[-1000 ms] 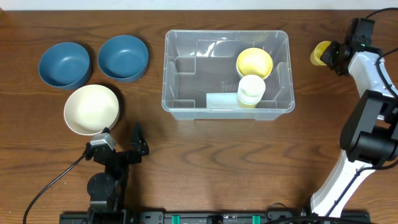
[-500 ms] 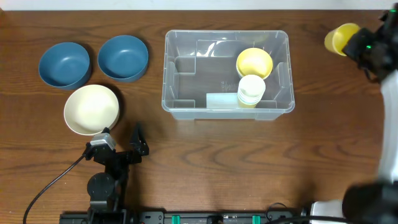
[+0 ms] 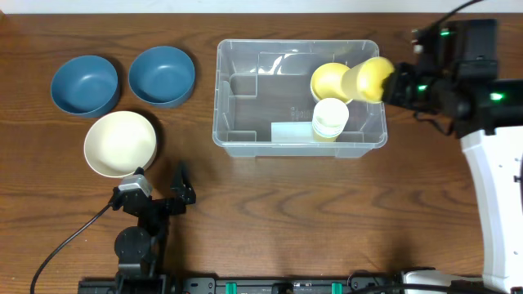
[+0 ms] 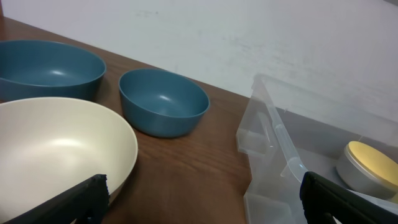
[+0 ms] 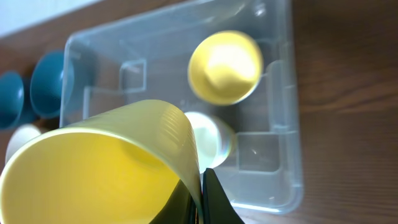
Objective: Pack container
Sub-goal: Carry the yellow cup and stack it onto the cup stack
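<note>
Now, right claw (image 5: 200, 190): clamped on yellow cup (image 5: 99, 174) rim.
Cup: lower inside container (image 3: 298, 42), probably clear of wall.
Left claw (image 4: 202, 196): apart.

In the container (image 3: 245, 102), the left half of the floor is bare; a gripper can go down there freely. The right half is taken: a yellow cup (image 3: 332, 82) at the far side, a white cup (image 3: 330, 118) just before it. Over the right rim a second yellow cup (image 3: 372, 77) hangs in the right gripper (image 3: 389, 85) and blocks that way in. Between container and blue bowl (image 3: 162, 75) the table (image 3: 205, 106) is open
</note>
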Action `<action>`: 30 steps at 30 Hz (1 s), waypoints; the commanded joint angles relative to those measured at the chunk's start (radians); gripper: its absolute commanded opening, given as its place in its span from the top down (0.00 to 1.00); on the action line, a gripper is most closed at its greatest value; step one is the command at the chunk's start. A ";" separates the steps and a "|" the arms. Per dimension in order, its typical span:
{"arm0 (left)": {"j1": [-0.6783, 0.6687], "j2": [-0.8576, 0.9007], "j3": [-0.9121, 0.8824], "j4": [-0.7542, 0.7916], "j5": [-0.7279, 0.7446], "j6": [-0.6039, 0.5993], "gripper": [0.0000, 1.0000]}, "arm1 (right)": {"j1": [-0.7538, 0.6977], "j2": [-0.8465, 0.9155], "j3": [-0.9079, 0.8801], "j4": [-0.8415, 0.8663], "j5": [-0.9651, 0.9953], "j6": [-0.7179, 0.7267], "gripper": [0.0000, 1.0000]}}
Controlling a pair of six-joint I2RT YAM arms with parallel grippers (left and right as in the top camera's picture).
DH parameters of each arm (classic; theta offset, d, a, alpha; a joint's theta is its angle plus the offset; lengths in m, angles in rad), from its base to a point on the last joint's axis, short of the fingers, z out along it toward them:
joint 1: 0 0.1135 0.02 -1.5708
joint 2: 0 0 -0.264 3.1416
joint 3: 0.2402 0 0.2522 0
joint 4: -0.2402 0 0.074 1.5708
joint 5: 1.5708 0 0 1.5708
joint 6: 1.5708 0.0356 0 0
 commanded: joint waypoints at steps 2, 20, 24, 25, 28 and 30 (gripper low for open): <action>-0.002 -0.006 -0.018 -0.038 -0.029 0.017 0.02 | 0.064 0.012 -0.015 -0.003 0.071 -0.015 0.98; -0.002 -0.006 -0.018 -0.038 -0.029 0.017 0.02 | 0.097 0.063 -0.182 0.082 0.092 -0.012 0.99; -0.002 -0.006 -0.018 -0.038 -0.029 0.017 0.02 | 0.105 0.063 -0.224 0.140 0.085 -0.011 0.99; -0.002 -0.006 -0.018 -0.038 -0.029 0.017 0.02 | 0.108 0.063 -0.231 0.151 0.085 -0.011 0.98; -0.002 -0.006 -0.018 -0.038 -0.029 0.017 0.02 | 0.115 0.063 -0.240 0.172 0.085 -0.012 0.67; -0.002 -0.006 -0.018 -0.038 -0.029 0.017 0.02 | 0.117 0.063 -0.240 0.181 0.085 -0.013 0.43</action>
